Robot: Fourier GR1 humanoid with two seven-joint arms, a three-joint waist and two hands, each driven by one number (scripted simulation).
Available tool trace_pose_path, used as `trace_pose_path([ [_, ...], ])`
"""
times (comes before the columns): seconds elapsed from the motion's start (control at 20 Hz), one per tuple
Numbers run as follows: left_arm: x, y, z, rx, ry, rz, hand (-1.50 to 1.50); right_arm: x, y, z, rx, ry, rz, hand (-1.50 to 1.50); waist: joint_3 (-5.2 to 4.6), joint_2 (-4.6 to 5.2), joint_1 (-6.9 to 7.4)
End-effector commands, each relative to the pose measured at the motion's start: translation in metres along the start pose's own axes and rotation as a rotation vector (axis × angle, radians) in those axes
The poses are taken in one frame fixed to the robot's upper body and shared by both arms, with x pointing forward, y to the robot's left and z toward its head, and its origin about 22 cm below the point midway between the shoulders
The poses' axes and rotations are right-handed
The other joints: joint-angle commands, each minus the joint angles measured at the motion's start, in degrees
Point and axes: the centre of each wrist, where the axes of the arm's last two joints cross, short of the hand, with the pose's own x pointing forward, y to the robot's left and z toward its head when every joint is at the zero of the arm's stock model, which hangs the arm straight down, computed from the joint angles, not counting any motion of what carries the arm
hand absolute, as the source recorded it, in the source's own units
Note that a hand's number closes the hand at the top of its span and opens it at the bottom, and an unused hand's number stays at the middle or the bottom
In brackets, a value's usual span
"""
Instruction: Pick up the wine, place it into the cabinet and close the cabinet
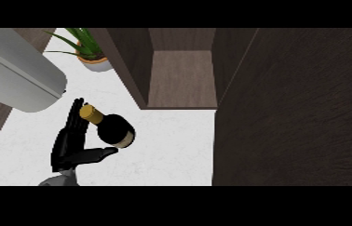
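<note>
A dark glass wine bottle with a gold foil cap stands on the white marbled surface, near its left edge, cap pointing up and left, broad base toward the lower right. Beside it is 1 black hand, coming in from the lower edge on a grey forearm; it shows at the left of the view, so it reads as the left hand. Its fingers are stretched nearly straight along the bottle's left side, reaching past the cap, and its thumb juts out under the bottle's base, so the hand is spread wide and does not yet hold the bottle. Beyond the bottle, at the far edge of the surface, stands a dark brown wooden cabinet with its inside showing, bare brown boards within. Its dark door panel hangs open on the right and fills that side of the view. A green potted plant in a pale pot sits in the far left corner, and a large rounded grey form covers the upper left.
</note>
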Motion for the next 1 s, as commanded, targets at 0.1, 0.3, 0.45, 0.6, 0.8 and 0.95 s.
trace_pose_path([
  [0.1,-0.026,0.009,-0.004,-0.008,0.025,0.006,-1.50,0.003,-0.013,0.004,-0.012,-0.026,-0.001,-1.50,0.00,0.01,-0.05],
  [0.3,-0.033,0.003,-0.007,-0.014,0.033,0.009,-1.50,-0.002,0.005,0.002,0.008,-0.031,0.007,-1.50,-0.01,0.02,-0.02],
  [0.45,-0.049,-0.017,-0.009,-0.022,0.037,0.016,-1.50,0.024,-0.007,-0.009,0.008,-0.003,0.015,-1.50,-0.04,0.06,-0.01],
  [0.6,-0.061,-0.006,0.008,-0.006,0.031,0.048,-1.50,-0.007,-0.017,-0.002,-0.009,-0.017,0.004,-1.50,0.00,0.02,0.00],
  [0.8,-0.061,0.003,-0.021,0.014,0.013,0.118,-1.50,0.001,0.002,0.003,-0.005,-0.023,0.018,-1.50,-0.05,0.13,-0.44],
  [0.95,-0.066,-0.002,-0.011,-0.010,0.011,0.173,-1.50,0.012,-0.002,0.014,0.008,-0.010,0.025,-1.50,-0.02,0.02,-0.27],
])
